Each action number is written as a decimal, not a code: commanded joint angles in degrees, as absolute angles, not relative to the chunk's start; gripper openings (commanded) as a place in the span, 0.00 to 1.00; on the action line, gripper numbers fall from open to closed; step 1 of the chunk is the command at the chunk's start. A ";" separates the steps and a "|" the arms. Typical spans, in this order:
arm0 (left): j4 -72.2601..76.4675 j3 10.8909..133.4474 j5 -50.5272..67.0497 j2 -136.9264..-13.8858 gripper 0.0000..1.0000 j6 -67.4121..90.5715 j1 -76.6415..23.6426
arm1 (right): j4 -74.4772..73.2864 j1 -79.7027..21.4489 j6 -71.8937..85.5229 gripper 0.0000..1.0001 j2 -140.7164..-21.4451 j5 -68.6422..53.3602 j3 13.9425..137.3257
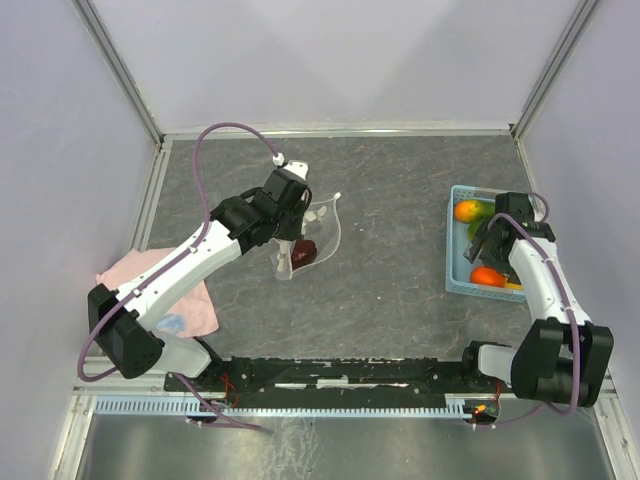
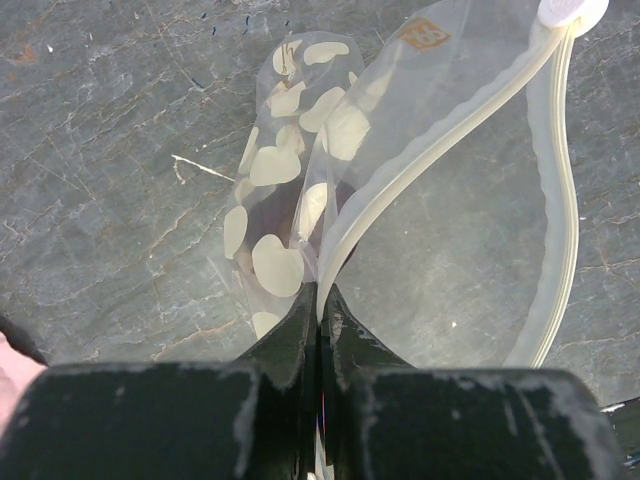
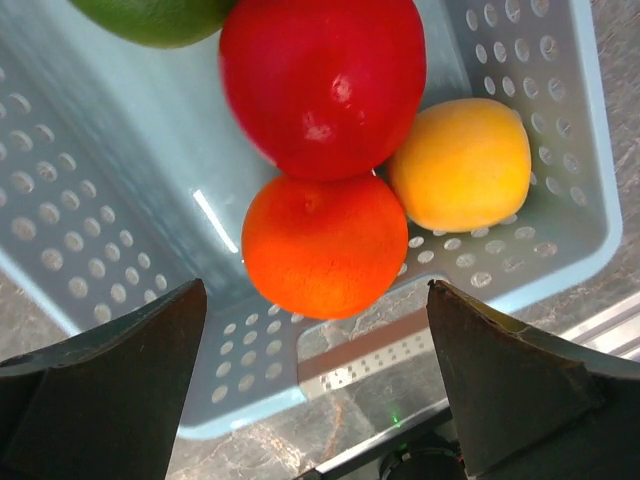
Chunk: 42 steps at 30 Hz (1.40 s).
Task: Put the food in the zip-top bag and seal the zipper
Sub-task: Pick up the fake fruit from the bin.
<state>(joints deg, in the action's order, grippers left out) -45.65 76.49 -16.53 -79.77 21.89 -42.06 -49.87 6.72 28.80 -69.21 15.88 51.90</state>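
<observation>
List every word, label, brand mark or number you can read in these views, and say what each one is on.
No text can be read in any view.
Zip-top bag: a small orange-brown mark near its top edge, too blurred to read.
White spots on the bag: plain blobs, not letters.
Basket and the fruits in it: no markings visible.
</observation>
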 commanded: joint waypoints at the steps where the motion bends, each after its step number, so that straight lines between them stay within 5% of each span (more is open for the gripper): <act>1: -44.99 76.46 -16.89 -78.03 0.03 21.01 -41.40 | -43.16 8.97 27.90 0.99 -72.24 13.42 50.97; 27: -44.74 76.38 -14.15 -78.89 0.03 21.09 -40.03 | -37.56 9.54 25.24 1.00 -81.07 0.02 45.82; 37: -44.65 76.38 -14.01 -79.01 0.03 21.18 -39.94 | -39.53 9.56 24.35 0.70 -75.86 1.42 46.89; 42: -44.49 76.30 -13.61 -78.95 0.03 21.09 -39.90 | -42.36 9.55 23.89 0.63 -69.83 2.99 48.35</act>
<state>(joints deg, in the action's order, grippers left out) -45.71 76.44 -14.46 -79.77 21.89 -40.23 -40.16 9.43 24.95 -75.09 1.02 45.63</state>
